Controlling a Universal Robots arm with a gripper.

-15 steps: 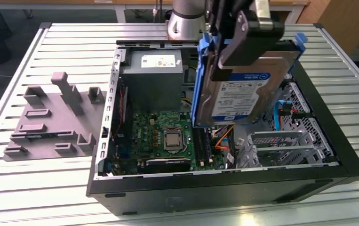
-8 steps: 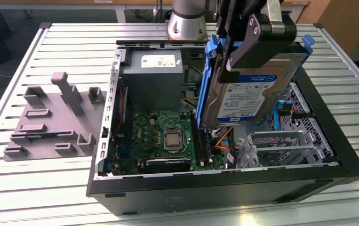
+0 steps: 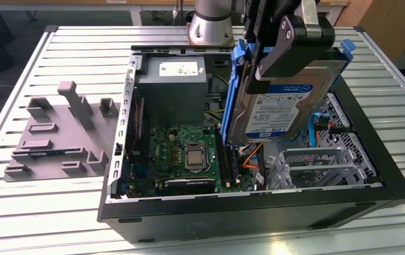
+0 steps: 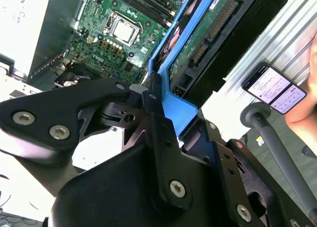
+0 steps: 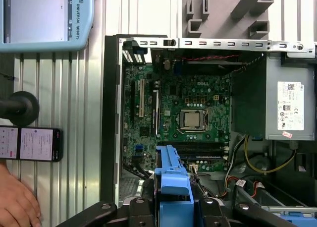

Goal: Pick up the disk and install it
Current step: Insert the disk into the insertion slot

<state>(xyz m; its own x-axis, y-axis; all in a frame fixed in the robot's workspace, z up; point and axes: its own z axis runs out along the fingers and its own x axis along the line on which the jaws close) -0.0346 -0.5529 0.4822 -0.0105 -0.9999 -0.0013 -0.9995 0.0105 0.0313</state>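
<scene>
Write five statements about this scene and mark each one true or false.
1. The gripper holds the disk over the open case. True.
2. The disk lies flat on the table. False: it hangs on edge in the gripper.
3. A grey fixture plate sits at the exterior view's left of the case. True.
4. The case is covered. False: its motherboard is exposed.
5. A phone lies near a person's hand. True.
</scene>
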